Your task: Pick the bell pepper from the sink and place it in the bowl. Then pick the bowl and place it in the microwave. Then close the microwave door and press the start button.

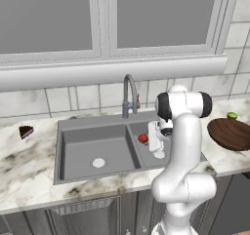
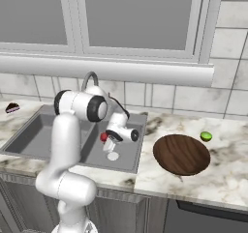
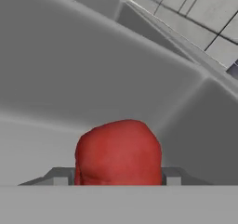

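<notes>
Hand view: bell pepper (image 3: 118,152) close ahead, lying on grey floor of sink (image 3: 69,79), seated between finger tips (image 3: 173,176). Pincer (image 1: 150,140) lowered into right basin, jaws apart on either side of the pepper; firm clamp cannot be told. Bowl (image 2: 181,154) on marble desk (image 2: 227,174), right of sink. Small green fruit (image 2: 206,136) just beyond bowl.

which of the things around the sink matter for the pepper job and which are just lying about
Job:
bell pepper, in the right basin of the sink
bowl, on the counter right of the sink
gripper, down at the pepper

Lying about:
lime-green fruit, beyond the bowl
dark cake slice, left of the sink
</notes>
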You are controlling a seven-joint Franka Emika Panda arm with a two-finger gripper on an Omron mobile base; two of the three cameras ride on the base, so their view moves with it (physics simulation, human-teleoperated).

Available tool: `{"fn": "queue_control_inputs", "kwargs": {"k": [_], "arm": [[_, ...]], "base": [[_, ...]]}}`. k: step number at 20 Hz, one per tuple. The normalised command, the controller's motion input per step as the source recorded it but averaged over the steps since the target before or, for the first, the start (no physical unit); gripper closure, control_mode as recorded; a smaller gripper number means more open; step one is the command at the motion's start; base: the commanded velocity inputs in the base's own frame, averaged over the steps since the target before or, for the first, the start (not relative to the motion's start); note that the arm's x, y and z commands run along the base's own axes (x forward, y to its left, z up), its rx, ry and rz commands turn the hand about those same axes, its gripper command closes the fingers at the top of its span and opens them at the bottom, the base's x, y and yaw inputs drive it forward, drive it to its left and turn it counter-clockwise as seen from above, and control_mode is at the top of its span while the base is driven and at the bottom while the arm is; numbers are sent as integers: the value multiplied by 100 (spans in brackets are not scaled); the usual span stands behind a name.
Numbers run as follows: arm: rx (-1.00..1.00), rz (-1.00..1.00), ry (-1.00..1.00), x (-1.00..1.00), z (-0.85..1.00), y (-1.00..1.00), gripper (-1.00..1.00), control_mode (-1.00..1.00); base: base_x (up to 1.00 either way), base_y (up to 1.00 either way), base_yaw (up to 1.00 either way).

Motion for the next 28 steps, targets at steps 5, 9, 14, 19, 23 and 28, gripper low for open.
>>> {"fn": "queue_control_inputs", "kwargs": {"k": [5,9,14,19,23,28], "arm": [[0,0,0,-97,100,-15,100,-100],[0,0,5,-93,100,-29,100,-100],[0,0,12,-74,100,-42,100,-100],[0,-1,17,-87,100,-40,100,-100],[0,-2,8,-82,100,-57,100,-100],[-12,0,0,-56,80,-87,100,-100]], "base": [[0,0,0],[0,0,0],[0,0,0],[0,0,0],[0,0,0],[0,0,0]]}}
